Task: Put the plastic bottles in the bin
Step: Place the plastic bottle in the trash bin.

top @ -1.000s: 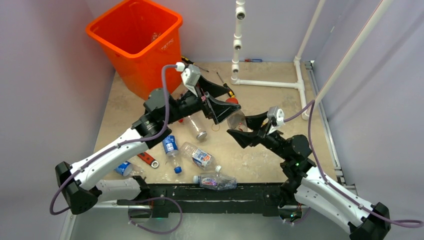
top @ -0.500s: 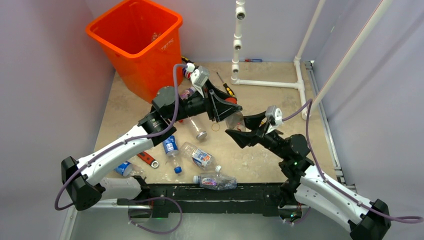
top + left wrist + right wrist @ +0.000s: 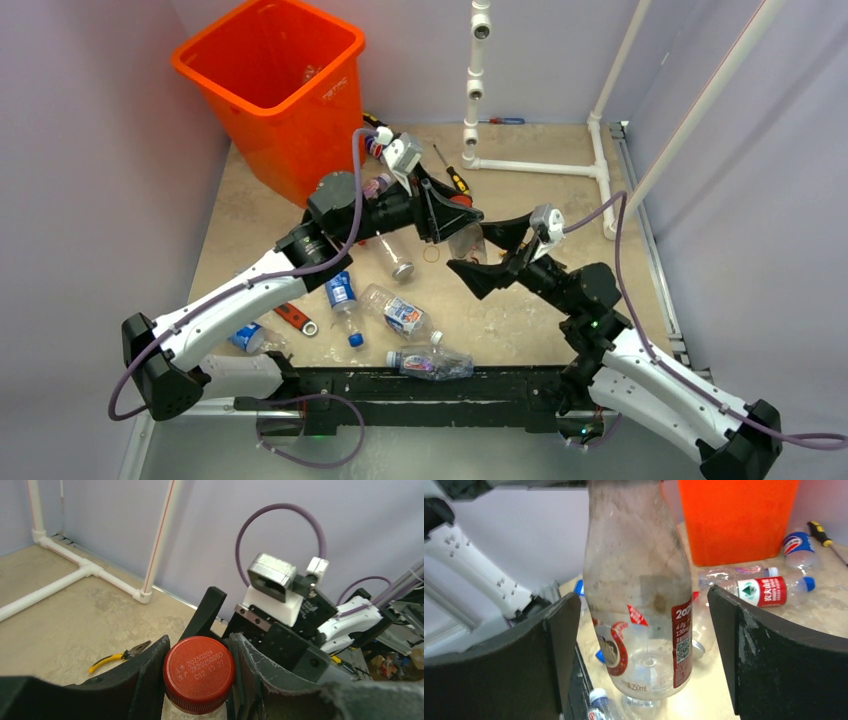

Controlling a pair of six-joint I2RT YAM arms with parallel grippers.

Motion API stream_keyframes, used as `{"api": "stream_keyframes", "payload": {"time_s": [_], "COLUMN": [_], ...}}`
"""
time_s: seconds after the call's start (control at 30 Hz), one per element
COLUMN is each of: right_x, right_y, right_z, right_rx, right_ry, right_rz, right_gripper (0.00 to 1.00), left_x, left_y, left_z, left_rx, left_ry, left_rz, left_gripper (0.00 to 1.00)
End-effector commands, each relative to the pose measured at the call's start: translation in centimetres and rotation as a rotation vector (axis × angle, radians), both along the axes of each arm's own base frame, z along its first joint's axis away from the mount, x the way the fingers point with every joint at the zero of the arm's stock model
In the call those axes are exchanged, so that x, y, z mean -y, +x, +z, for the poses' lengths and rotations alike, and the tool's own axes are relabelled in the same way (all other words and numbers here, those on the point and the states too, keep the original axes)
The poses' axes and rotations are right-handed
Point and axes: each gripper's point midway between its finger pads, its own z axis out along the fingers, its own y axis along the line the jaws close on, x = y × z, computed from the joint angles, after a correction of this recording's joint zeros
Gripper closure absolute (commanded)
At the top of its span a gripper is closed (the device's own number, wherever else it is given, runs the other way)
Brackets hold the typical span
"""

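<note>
Left jaws pinch bottle [image 3: 639,595] at red cap [image 3: 198,672] | right jaws wide, clear | looks empty, light, crushable — neck grips safest

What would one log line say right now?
left gripper: shut on red-capped clear plastic bottle | right gripper: open around bottle body, not touching | orange plastic bin: bottle not inside

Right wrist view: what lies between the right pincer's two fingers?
A clear red-labelled bottle is upright in the gap of the right pincer, touching neither finger. The left wrist view shows the left pincer clamped on its red cap.
</note>
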Motion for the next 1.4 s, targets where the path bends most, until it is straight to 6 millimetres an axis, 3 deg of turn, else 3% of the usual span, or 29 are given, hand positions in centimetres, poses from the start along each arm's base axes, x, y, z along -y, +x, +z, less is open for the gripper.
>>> {"api": "stream_keyframes", "payload": {"time_s": [0.0,0.1,0.2,0.33,0.43,0.57,0.7,0.83,0.97,1.07,1.37], "right_x": [1.4,3.2,5.0,5.8,5.4,4.9,3.8,3.1,2.7,2.5,2.6], "right_y": [-0.1,-0.5,-1.0,-1.1,-0.9,-0.1,-0.2,0.1,0.3,0.1,0.5], "right_z": [3.4,4.3,4.7,2.7,1.8,0.9,0.3,-0.8,-2.5,-3.7,-6.1], "right_rx": [0.001,-0.012,-0.038,-0.116,-0.138,-0.178,-0.161,-0.193,-0.258,-0.296,-0.324], "right_ry": [0.04,0.047,0.068,0.074,0.06,0.037,-0.003,-0.025,-0.027,-0.025,-0.034], "right_rz": [-0.055,-0.115,-0.17,-0.193,-0.184,-0.191,-0.15,-0.133,-0.127,-0.11,-0.129], "right_gripper": [0.01,0.01,0.01,0.01,0.01,0.01,0.01,0.01,0.01,0.01,0.01], "left_x": [-2.9,-6.1,-10.9,-18.3,-22.0,-26.4,-30.7,-34.8,-37.8,-37.0,-35.9], "left_y": [1.4,3.7,6.3,9.1,11.0,16.5,19.4,24.4,28.9,31.0,33.5], "left_z": [4.7,8.1,12.7,17.4,20.3,22.7,23.8,22.2,17.9,15.7,12.9], "left_rx": [0.141,0.243,0.346,0.418,0.497,0.511,0.582,0.609,0.582,0.563,0.44], "left_ry": [0.014,0.061,0.075,0.009,0.003,0.005,-0.084,-0.095,-0.105,-0.071,-0.065], "left_rz": [0.184,0.39,0.682,1.132,1.365,1.508,1.632,1.727,1.704,1.648,1.579], "left_gripper": [1.0,1.0,1.0,1.0,1.0,1.0,1.0,1.0,1.0,1.0,1.0]}}
